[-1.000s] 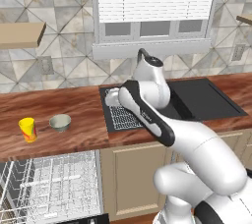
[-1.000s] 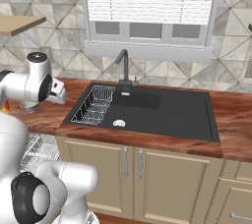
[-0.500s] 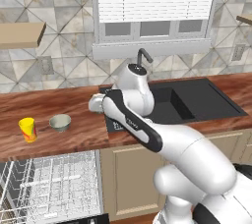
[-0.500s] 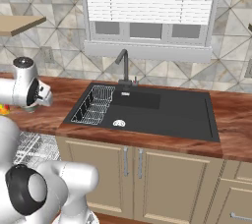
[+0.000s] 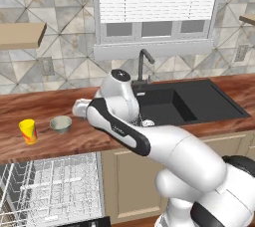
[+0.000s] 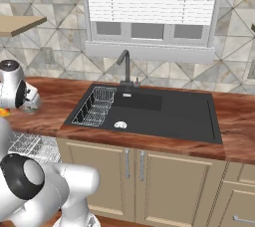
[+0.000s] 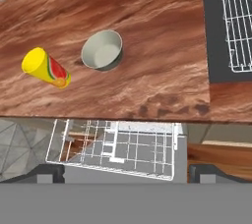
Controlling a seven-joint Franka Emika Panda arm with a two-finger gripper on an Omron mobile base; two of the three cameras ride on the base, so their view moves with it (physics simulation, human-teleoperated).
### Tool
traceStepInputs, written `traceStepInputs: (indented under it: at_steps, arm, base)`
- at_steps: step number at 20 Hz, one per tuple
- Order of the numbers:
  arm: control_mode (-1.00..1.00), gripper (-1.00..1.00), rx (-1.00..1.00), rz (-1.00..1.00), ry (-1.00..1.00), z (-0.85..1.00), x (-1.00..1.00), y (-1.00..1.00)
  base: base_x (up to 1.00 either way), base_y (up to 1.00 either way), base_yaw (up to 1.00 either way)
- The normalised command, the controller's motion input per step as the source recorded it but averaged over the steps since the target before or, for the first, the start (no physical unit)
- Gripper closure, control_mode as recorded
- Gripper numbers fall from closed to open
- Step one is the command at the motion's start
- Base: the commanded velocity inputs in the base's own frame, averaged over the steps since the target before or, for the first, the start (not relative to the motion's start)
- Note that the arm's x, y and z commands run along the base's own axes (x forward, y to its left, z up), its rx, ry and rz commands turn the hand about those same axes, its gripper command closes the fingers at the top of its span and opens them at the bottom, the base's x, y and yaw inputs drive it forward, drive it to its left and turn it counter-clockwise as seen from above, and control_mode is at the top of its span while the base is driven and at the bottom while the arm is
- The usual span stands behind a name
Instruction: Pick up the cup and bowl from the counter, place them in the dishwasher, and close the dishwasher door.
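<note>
The yellow cup with its red patch is seen upright at a slant from above in the hand view, and stands at the left of the wood counter as the cup in the left base view. The grey-green bowl sits upright just to its right, also seen as the bowl. My gripper hovers above the counter, open and empty, with its dark fingertips wide apart. The hand hangs just right of the bowl. Under the counter's edge, the dishwasher's white wire rack is pulled out over the lowered dishwasher door.
A black sink with a wire basket and a dark tap lies to the right. Beige cabinet doors sit below it. A pale shelf hangs on the tiled wall at the left.
My arm has swung left from above the sink basket to a spot over the counter near the bowl. The jaws stayed open. Cup and bowl have not moved.
</note>
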Motion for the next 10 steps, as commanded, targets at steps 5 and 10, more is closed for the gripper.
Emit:
traceStepInputs:
  at_steps: [5,10]
  arm:
    - [-1.00,-1.00,0.02,0.00,0.00,0.00,0.10,0.45]
    - [-1.00,-1.00,0.02,0.00,0.00,-0.12,0.16,0.46]
  base:
    - [0.00,0.00,0.00]
    - [0.00,0.00,0.00]
